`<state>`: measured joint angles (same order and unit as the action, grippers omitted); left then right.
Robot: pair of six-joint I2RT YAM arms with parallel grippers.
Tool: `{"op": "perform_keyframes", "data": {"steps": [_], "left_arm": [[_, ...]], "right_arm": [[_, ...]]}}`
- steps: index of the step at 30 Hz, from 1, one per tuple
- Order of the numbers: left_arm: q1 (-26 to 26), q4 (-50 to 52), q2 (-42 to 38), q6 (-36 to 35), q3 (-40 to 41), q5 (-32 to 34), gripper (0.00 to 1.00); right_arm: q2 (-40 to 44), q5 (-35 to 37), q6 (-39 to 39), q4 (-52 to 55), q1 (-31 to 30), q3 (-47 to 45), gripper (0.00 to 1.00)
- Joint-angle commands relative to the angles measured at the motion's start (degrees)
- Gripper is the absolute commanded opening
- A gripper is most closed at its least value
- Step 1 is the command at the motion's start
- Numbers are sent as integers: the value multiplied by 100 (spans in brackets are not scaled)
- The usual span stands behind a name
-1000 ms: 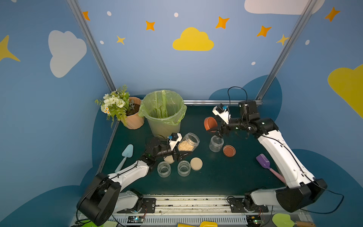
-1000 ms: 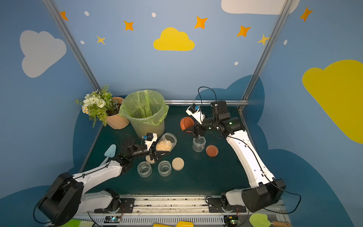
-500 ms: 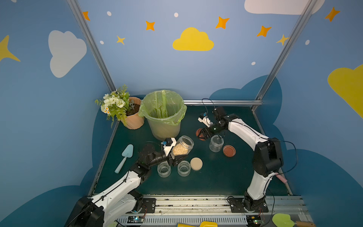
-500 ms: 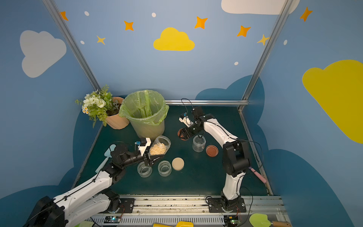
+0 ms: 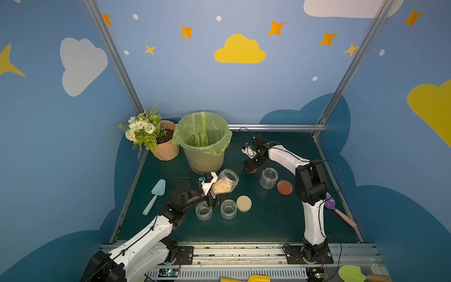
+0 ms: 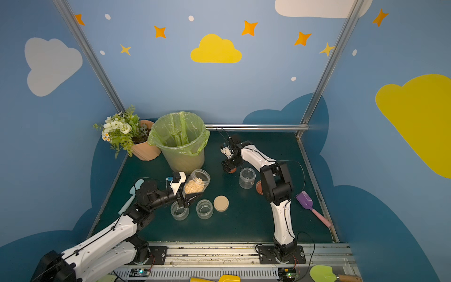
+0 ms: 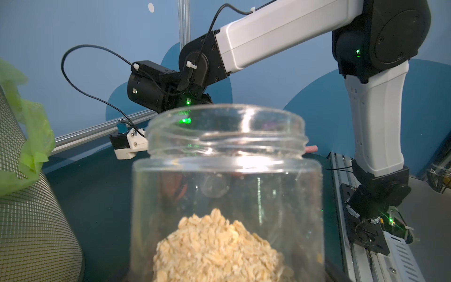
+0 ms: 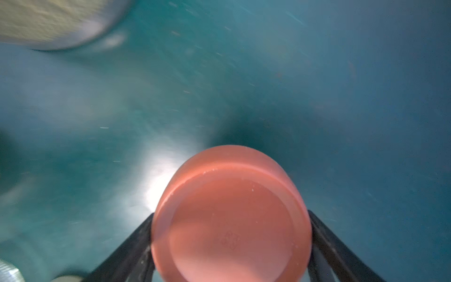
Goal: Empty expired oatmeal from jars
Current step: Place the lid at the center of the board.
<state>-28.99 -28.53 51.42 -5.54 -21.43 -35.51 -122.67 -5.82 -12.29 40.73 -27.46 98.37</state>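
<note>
My left gripper (image 5: 219, 195) is shut on a lidless glass jar (image 5: 225, 181), held tilted just above the mat in front of the bin. Oatmeal (image 7: 214, 244) lies heaped in the jar (image 7: 227, 171), about a third full. Two empty jars (image 5: 203, 210) (image 5: 228, 208) stand just in front of it, and a third empty jar (image 5: 268, 177) stands to the right. My right gripper (image 8: 230, 219) is shut on a rust-orange lid (image 8: 231, 185), low over the mat left of that third jar; I cannot tell whether the lid (image 5: 251, 169) touches the mat.
A bin with a green bag (image 5: 203, 141) stands at the back, a flower pot (image 5: 166, 149) to its left. A beige lid (image 5: 243, 203) and another rust-orange lid (image 5: 284, 187) lie on the mat. A pale blue trowel (image 5: 155, 195) lies left, a purple scoop (image 5: 334, 207) right.
My right arm has swung down and in, bringing the rust-orange lid from mid-air to just above the mat. The left arm has drawn the oatmeal jar slightly leftward and toward the front.
</note>
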Motion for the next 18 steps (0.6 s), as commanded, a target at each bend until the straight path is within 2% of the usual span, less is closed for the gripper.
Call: {"op": "perform_keyframes", "data": {"steps": [1,5,11,14,18], "left_arm": [[4,-328,-131,-61,-45,19,3],[8,-319,-124,-61,-56,24,3],[5,-322,-125,-48,-54,31,3],[8,-311,-124,-61,-59,43,3],[8,-339,-112,-65,-48,52,3]], "right_arm": [[-153,205,39,6,58,134,70],[-263,174,21,13,64,160,76],[-450,240,35,60,85,269,81],[-508,290,41,75,91,306,87],[-496,379,59,86,99,306,89]]}}
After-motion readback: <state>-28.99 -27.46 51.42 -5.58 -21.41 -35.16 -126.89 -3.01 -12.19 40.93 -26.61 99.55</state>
